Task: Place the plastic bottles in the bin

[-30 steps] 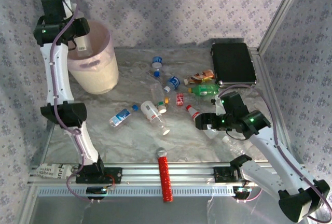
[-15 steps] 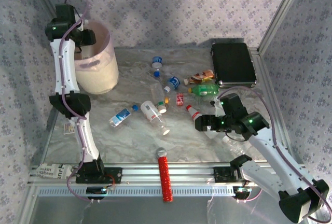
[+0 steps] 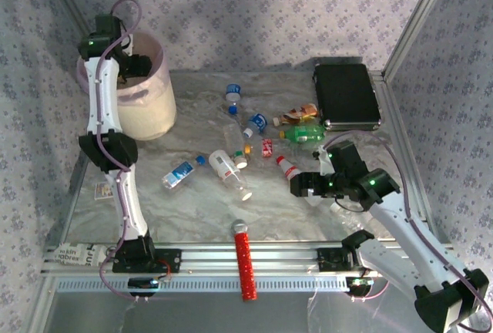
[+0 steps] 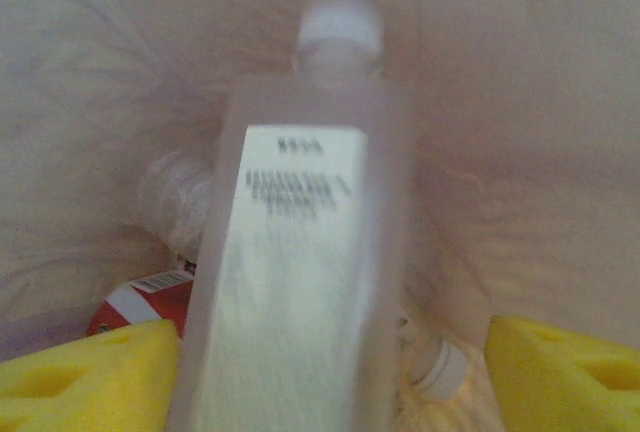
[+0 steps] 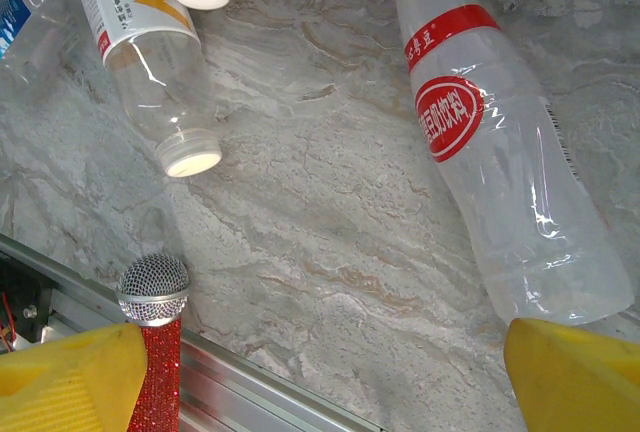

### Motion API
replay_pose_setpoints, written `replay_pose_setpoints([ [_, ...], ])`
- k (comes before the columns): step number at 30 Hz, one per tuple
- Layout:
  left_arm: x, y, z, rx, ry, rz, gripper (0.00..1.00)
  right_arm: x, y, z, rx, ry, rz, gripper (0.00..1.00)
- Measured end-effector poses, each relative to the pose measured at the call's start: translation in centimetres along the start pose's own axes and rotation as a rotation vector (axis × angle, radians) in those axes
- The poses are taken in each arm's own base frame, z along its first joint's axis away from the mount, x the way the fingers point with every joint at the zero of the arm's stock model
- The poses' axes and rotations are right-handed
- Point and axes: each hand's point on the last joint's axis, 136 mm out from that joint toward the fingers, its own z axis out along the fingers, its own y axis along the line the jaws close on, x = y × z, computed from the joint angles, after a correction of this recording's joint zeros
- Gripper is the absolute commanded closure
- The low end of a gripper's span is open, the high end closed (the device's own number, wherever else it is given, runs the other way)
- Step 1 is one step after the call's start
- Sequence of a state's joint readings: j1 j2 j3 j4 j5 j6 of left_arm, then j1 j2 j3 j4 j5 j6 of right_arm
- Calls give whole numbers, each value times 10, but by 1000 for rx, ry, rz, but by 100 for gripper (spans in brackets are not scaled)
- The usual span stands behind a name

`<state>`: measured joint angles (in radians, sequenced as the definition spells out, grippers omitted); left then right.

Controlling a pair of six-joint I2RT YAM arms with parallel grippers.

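**Left fingers open inside the bin, most bottles out on the tabletop**

Biggest thing first: the marbled tabletop [image 3: 192,217], with a loose scatter of bottles [image 3: 223,165] across its middle. The pink bin [image 3: 146,109] sits at the far left. The left arm [image 3: 104,109] stands tall beside it, wrist tipped over the rim into the opening. The right arm [image 3: 400,225] lies low on the right side. A flat black case [image 3: 347,94] sits in the far right corner, well apart from the bin, with a green bottle [image 3: 302,132] lying near it. A red mic [image 3: 245,260] lies across the rail at the near edge.

The left wrist view looks down into the bin. A blurry square bottle [image 4: 300,282] with a white cap and pale label sits between the left fingers [image 4: 80,377]. They're spread wider than it is, one yellow pad right by its side and the other well clear, so released, not pinching. A few more bottles lie under it at the bottom, one with a red label [image 4: 140,307].

The right fingers [image 5: 575,382] are spread wide too, with just bare tabletop between them. A red-label bottle [image 5: 490,152] lies with its base end just beside one pad; can't tell if they touch. The mic's mesh head is near the other pad.
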<state>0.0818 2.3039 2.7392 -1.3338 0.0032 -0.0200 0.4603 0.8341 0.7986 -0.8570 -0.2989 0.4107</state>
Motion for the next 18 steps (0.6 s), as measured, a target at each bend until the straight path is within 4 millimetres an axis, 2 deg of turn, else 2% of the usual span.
replay_pose_setpoints([
  [11,3,-8,5,-3,16,21,0,1,-2,-1,5,-8,-2,6],
  [18,2,-10,1,-6,7,27,0,1,-8,-1,40,-12,1,3],
])
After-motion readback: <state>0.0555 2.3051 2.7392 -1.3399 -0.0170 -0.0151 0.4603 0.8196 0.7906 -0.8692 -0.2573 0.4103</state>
